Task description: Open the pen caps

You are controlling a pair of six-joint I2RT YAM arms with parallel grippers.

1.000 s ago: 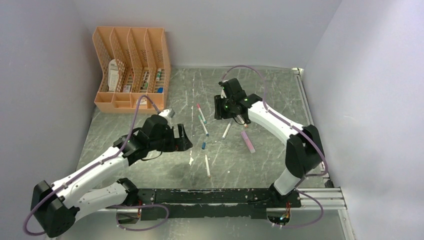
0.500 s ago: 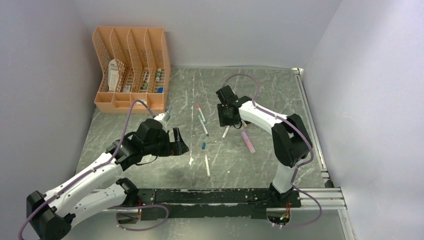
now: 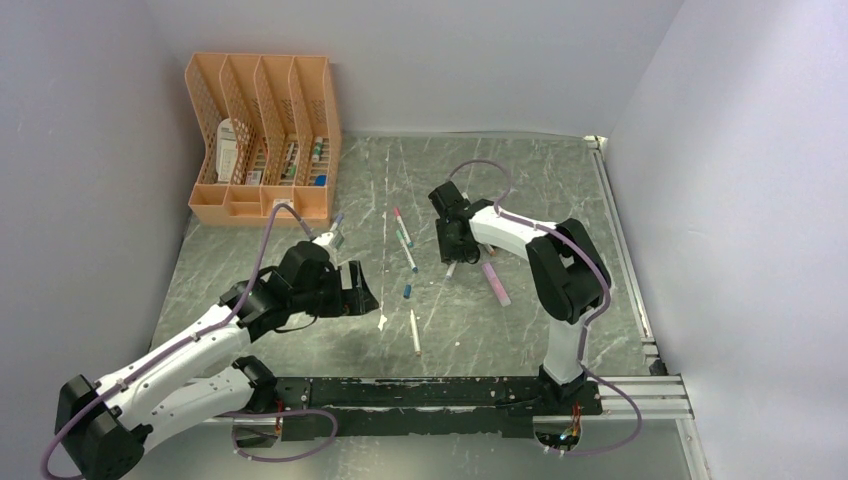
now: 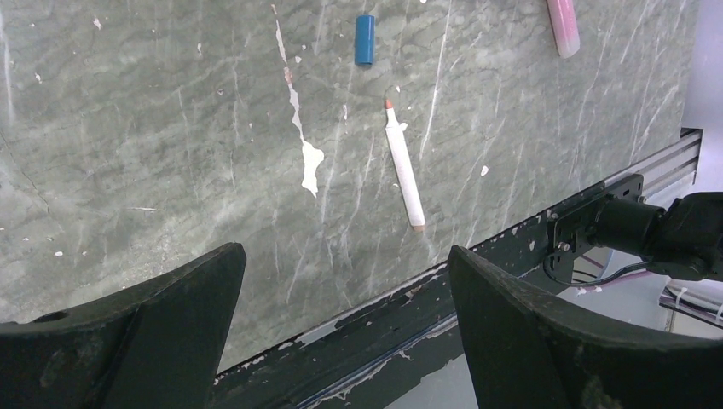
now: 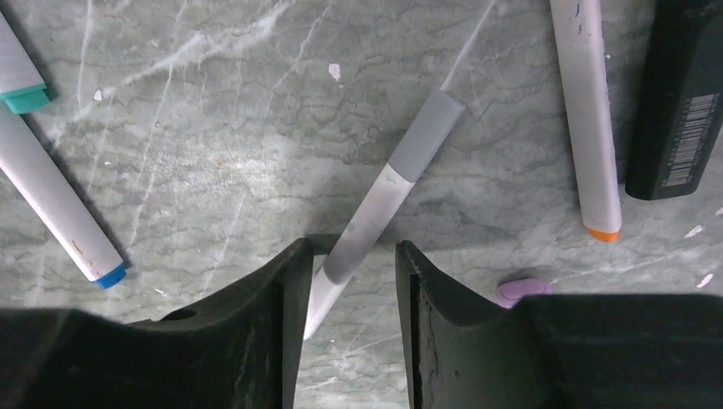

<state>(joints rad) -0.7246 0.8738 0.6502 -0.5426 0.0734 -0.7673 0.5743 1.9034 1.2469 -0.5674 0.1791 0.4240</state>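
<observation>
The pen caps lie about the middle of the table (image 3: 520, 330). The one in play is the grey cap (image 5: 426, 135), seated on its white barrel (image 5: 362, 226), which lies flat on the marble. The right gripper (image 5: 351, 256) is down over that barrel, jaws partly parted and straddling its bare end with a gap on each side, so nothing is pinched yet. Taking the barrel there would leave the capped end free to be pulled, I judge. Just right of it lie a pale purple cap (image 5: 522, 290) and an orange-ended pen (image 5: 588, 111); to its left are a teal-capped pen (image 5: 21, 81) and a blue-ended pen (image 5: 60, 213).

The left gripper (image 4: 344, 256) hovers empty over the near-left part of the table, jaws spread as wide as they go, probably ready to take a cap. Between the two arms a loose blue cap (image 4: 364, 39) and an uncapped pen (image 4: 403, 166) suggest one pen is already done. An orange file rack (image 3: 260, 140) stands at the far left.
</observation>
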